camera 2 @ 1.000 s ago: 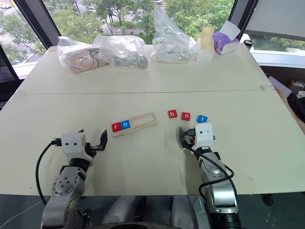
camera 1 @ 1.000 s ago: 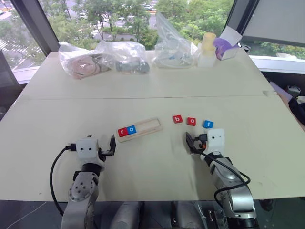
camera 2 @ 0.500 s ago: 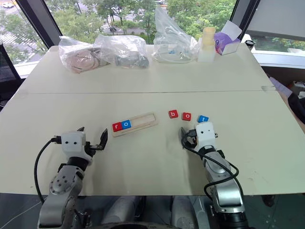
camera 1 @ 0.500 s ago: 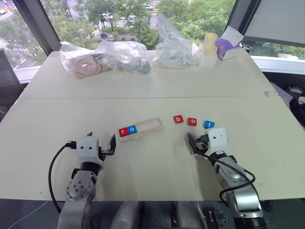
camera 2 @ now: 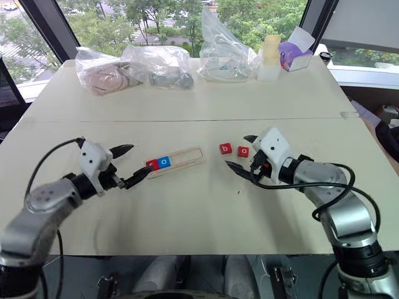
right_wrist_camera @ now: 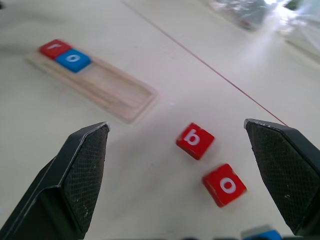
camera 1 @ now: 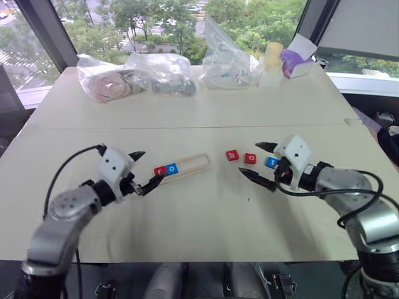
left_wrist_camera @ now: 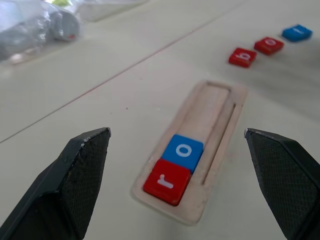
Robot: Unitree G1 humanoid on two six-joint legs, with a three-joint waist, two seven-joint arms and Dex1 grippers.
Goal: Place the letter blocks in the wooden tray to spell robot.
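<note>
Two letter blocks, red r (left_wrist_camera: 166, 182) and blue o (left_wrist_camera: 183, 150), sit in the wooden tray (left_wrist_camera: 216, 107); red b (right_wrist_camera: 195, 140), red o (right_wrist_camera: 224, 185) and blue t (camera 1: 272, 162) lie on the table (camera 1: 199, 212) beside it. Left gripper (camera 1: 143, 169) and right gripper (camera 1: 262, 163) both spread, empty.

Pale table (camera 1: 187, 112) with a seam, before daylit windows (camera 1: 162, 25) onto green trees

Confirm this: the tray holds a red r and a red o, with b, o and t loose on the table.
Not quite: the o in the wooden tray is blue, beside the red r, as the left wrist view shows. The b, o and t do lie loose.
</note>
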